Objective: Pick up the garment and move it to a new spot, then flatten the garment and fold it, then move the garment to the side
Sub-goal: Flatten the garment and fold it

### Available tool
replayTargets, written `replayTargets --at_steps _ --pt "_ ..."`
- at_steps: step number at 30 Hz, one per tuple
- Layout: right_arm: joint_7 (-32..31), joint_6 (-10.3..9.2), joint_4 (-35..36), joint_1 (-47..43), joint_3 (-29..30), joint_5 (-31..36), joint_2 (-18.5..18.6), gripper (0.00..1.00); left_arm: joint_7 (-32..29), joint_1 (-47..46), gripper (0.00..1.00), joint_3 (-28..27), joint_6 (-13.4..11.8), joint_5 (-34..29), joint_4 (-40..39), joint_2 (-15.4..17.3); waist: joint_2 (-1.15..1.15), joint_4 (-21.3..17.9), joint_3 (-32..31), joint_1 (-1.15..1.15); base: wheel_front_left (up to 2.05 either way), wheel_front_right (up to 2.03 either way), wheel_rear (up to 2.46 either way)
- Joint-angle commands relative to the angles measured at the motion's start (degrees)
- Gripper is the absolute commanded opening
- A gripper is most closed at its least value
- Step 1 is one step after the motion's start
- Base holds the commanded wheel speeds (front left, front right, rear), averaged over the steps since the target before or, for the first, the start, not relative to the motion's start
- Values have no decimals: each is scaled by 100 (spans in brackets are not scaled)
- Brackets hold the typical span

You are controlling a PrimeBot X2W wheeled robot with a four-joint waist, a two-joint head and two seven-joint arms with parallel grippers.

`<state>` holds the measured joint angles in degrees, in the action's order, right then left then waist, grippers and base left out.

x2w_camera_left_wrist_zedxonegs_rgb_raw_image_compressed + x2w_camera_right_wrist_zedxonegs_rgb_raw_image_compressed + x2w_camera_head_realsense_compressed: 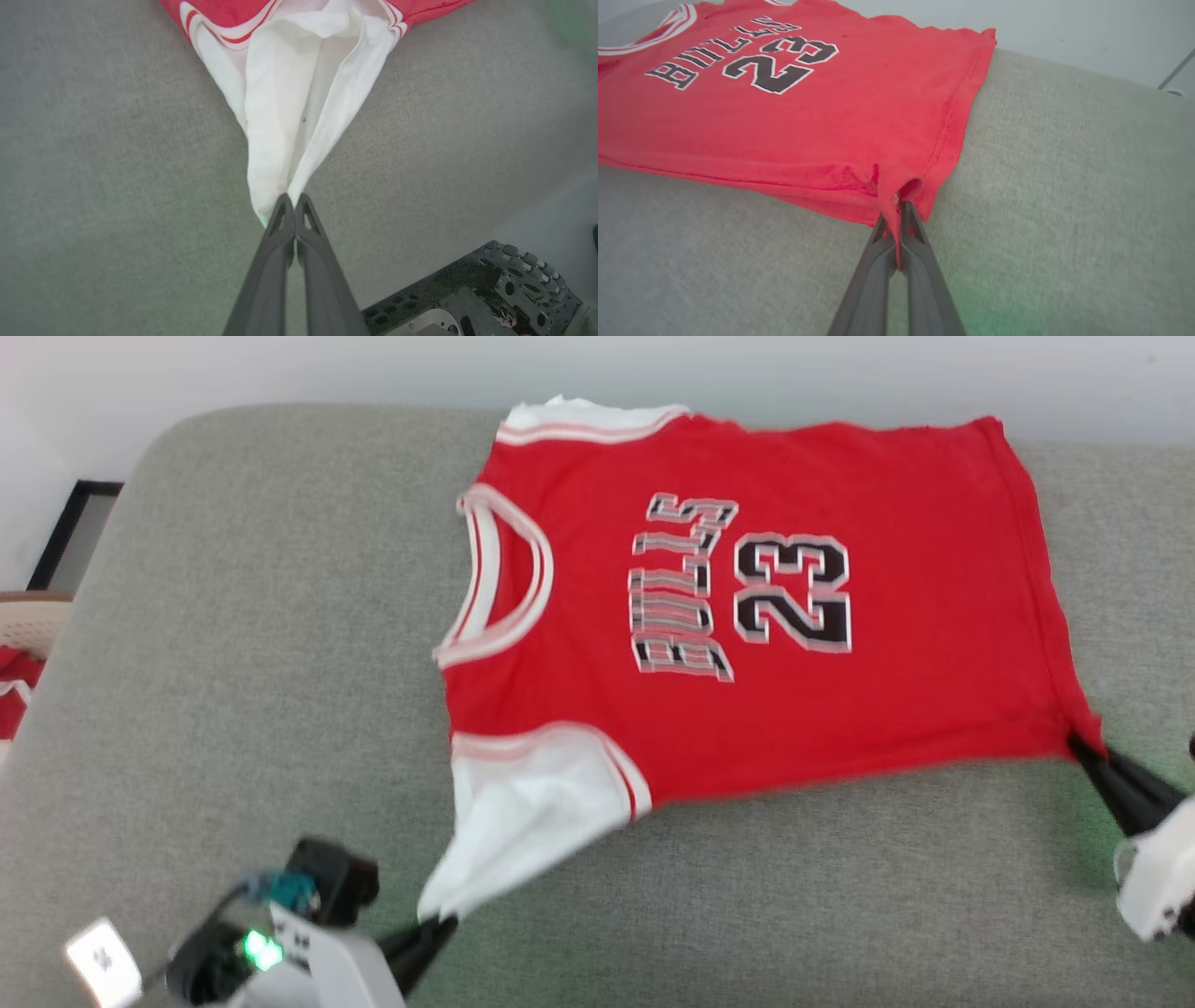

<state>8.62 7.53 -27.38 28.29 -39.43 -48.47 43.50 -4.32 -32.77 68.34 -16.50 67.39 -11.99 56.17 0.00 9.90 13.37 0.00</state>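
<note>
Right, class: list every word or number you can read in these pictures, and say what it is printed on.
"BULLS": black, white-edged letters on the front of the red garment.
"23": beside that word, on the same garment.
Nothing else is readable.

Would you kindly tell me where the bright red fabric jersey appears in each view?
Head view: bright red fabric jersey spread across centre and right, on the grey fabric cushion.
Left wrist view: top centre, its white sleeve pinched by the left gripper.
Right wrist view: upper left, hem corner pinched by the right gripper.
Shared landmark: the grey fabric cushion.
</note>
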Motion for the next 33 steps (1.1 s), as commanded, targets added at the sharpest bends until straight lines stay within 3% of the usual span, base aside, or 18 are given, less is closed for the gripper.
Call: replayTargets --at_steps 1,8,13,19,23,27,33 --pt "-57 -8 130 -288 181 33 94 0 44 237 0 43 -167 83 -139 56 0 -30 -53 0 0 0 0" --pt "-466 -8 895 -1641 850 -74 147 0 161 980 0 155 -732 471 -606 144 0 -52 -44 0 0 0 0" --pt "-735 -8 1375 -2294 1328 -88 147 0 127 1176 0 201 -939 548 -771 204 0 -105 37 0 0 0 0" --pt "-1022 -8 1959 -2511 1892 165 -100 0 -4 678 0 33 -1105 146 -1082 553 0 -234 147 0 0 0 0" --pt "-1274 -8 2349 -2372 2206 313 -266 0 -293 107 0 -147 -1022 -213 -1239 933 0 -333 240 0 0 0 0" --pt "-1595 -8 2626 -2058 2444 470 -367 0 -696 -623 0 -352 -696 -577 -1198 1119 0 -419 399 0 0 0 0" --pt "-2130 -8 2664 -1308 2500 771 -633 0 -1186 -1675 0 -576 68 -955 -495 822 0 -542 685 0 0 0 0"
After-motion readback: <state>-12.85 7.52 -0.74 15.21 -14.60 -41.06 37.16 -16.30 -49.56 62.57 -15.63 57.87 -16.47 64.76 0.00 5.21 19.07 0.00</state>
